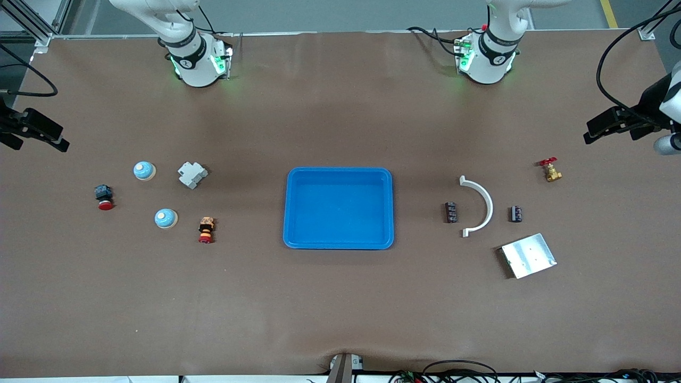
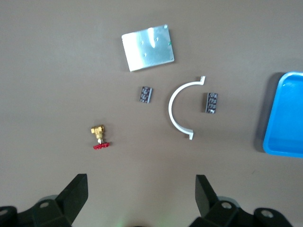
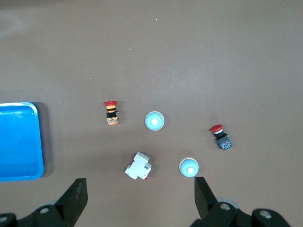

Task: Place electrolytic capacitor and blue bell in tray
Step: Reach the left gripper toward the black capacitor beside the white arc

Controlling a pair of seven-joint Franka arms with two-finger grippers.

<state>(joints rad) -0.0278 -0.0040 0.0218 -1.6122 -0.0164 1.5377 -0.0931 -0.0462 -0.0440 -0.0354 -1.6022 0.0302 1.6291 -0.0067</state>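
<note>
Tray [image 1: 293, 234] at mid-surface; two bells [image 1: 165, 218] toward the right arm's end below the released right hand [image 3: 137, 189], two capacitors [image 1: 451, 212] toward the left arm's end below the released left hand [image 2: 141, 187].

No legible text, labels, brand names or numbers appear in any view. The two dark capacitors [image 1: 451, 212] [image 1: 515, 214] carry pale markings on their sleeves, but these are too small to read.
</note>
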